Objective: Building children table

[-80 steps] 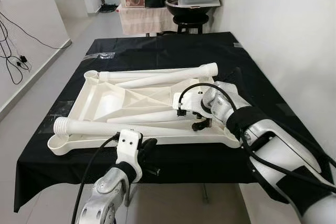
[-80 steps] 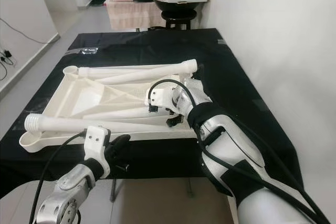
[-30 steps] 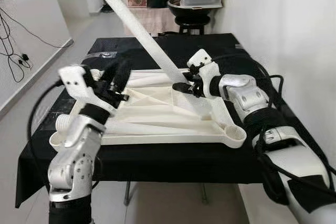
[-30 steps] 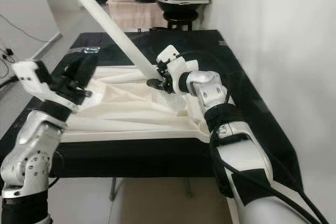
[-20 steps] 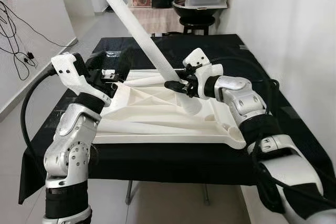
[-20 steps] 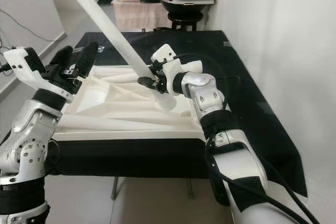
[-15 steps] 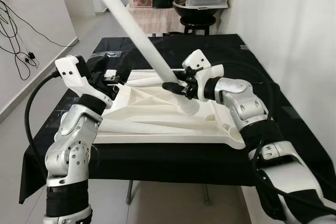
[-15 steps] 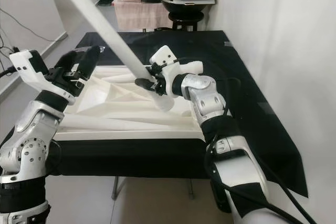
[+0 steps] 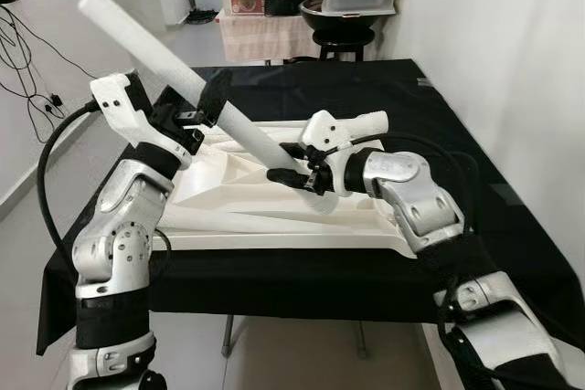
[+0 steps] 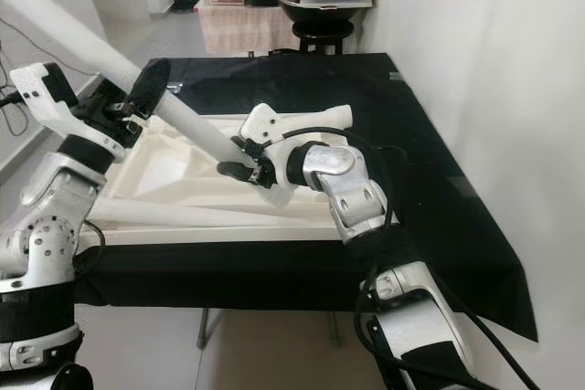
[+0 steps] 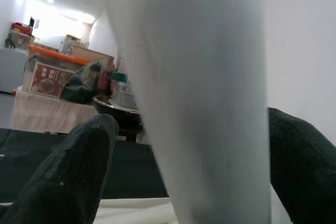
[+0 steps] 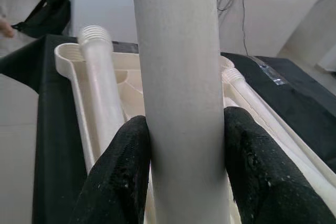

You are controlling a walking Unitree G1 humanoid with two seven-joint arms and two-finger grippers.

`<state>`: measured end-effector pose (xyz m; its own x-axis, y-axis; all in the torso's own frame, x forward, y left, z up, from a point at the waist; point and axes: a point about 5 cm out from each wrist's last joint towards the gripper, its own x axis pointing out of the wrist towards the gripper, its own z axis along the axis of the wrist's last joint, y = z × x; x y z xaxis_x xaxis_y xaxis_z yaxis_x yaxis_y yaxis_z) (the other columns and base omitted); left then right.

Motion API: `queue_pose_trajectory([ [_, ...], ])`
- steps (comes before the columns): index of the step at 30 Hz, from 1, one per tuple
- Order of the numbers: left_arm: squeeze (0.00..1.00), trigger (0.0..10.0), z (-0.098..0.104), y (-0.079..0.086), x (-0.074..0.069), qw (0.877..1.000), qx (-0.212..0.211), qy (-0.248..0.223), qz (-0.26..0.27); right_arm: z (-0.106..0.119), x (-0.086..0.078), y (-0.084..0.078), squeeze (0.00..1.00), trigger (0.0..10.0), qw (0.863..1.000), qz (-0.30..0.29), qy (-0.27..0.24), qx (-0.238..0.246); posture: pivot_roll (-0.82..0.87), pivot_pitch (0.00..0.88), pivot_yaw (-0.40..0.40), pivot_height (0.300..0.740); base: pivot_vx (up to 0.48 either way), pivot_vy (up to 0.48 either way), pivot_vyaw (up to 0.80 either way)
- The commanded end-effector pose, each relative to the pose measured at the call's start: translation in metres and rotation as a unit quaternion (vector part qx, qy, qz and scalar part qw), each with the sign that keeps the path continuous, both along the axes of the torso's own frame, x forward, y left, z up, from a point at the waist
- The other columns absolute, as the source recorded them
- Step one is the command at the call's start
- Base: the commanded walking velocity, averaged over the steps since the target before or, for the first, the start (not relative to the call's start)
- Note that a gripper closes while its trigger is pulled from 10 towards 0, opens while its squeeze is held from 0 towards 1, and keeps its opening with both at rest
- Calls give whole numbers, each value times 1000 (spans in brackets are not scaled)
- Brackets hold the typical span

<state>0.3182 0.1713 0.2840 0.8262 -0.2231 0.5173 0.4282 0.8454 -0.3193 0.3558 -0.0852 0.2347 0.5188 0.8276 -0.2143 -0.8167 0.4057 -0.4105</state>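
Observation:
The white children's tabletop (image 9: 274,238) lies upside down on the black-covered table (image 9: 439,107). A long white leg (image 9: 174,75) slants up and to the left above it. My right gripper (image 9: 298,176) is shut on the leg's lower part, both fingers (image 12: 131,171) pressed against the tube (image 12: 181,98). My left gripper (image 9: 210,100) straddles the leg higher up, open, with a gap beside one finger (image 11: 73,177). Three more legs rest in the tabletop: one along the front (image 9: 242,219), two at the back.
A dark stool with a bowl and stacked plastic boxes (image 9: 343,6) stands behind the table. A white wall runs close along the right side. Cables (image 9: 23,52) hang on the left wall, with open floor between it and the table.
The leg has tipped lower and further left. My left gripper has risen and come around its upper part. My right gripper has shifted left and down, still holding it.

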Motion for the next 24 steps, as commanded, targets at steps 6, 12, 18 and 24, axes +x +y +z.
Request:
queue_pose_trajectory([
  [6,0,0,5,-1,-1,1000,4,-17,-13,-4,-7,6,0,10000,1000,21,7,-9,-49,0,66,740,0,0,0],
  [12,0,0,8,-10,-7,998,25,-38,-41,-6,-5,6,0,10000,1000,2,16,0,-49,0,65,740,0,0,0],
  [18,0,0,8,-14,-6,997,36,-42,-61,-4,-2,10,0,10000,999,-21,16,34,-53,0,62,740,0,0,0],
  [24,0,0,12,-24,-8,991,45,-58,-110,-5,-3,23,1000,10000,991,-48,9,125,-57,0,59,740,0,0,0],
])
